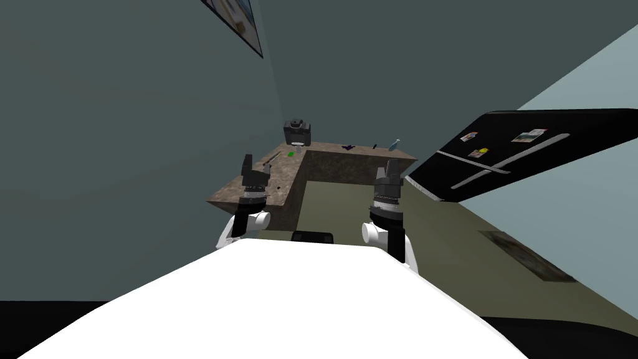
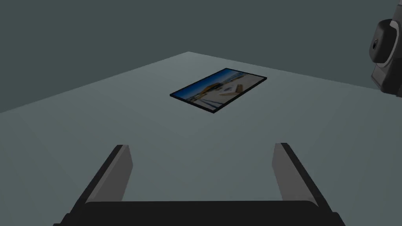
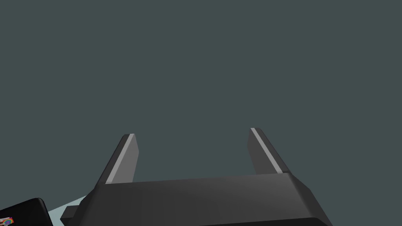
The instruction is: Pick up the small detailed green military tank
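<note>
Left tool [image 2: 202,146] and right tool [image 3: 192,132] stand spread, one green tank [image 1: 290,153] beyond.

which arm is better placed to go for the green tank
Left, most likely. The green tank sits on the counter just ahead of the open left gripper; the right gripper, also open, hangs near the counter's other end, farther from it.
</note>
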